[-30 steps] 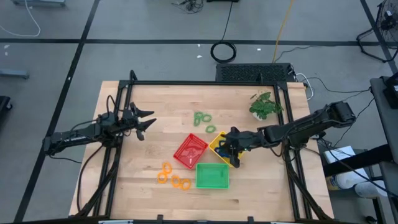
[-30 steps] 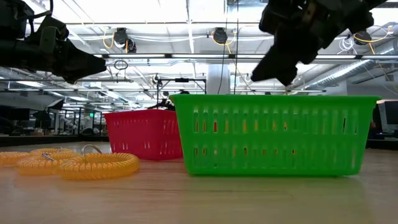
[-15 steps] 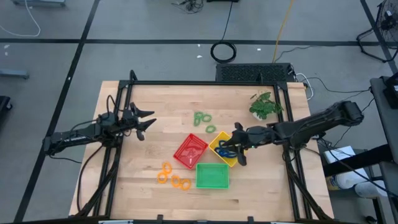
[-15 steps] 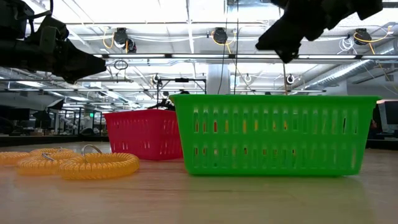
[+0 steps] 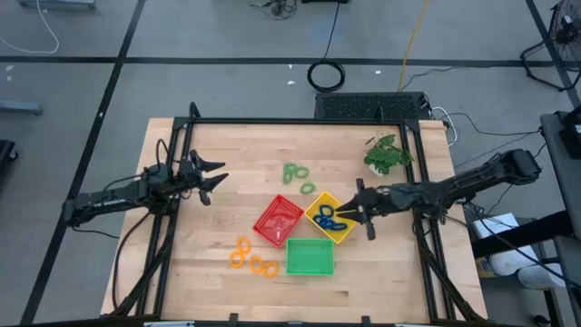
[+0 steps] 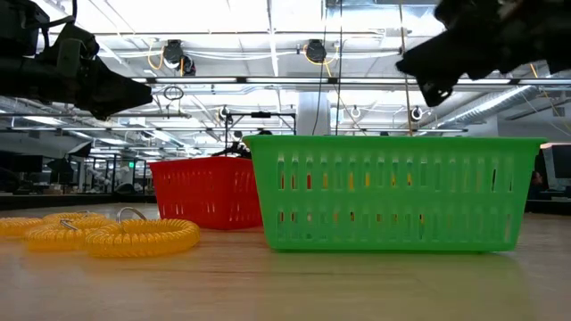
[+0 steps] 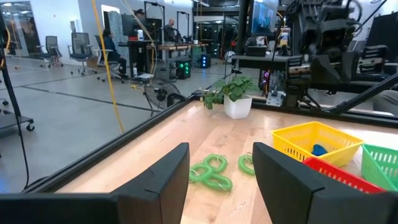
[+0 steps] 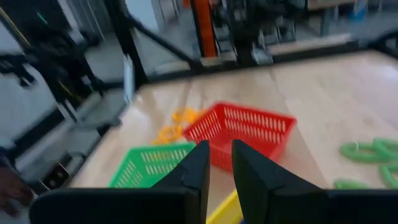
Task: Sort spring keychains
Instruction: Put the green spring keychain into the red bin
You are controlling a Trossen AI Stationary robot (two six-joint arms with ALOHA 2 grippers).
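You're working in a robotics lab or open workshop hall. Around your wooden counter [image 5: 227, 163] lies a grey floor [image 5: 227, 36] with taped lines and trailing cables [image 5: 327, 74]. Beyond it, exposed ceiling ducts [image 6: 294, 85], office chairs [image 7: 81, 46], cluttered workbenches [image 7: 174, 50] and seated people [image 7: 112, 50] fill the room.

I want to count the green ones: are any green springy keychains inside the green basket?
No, the green keychains lie on the bare table, and the green basket looks empty.
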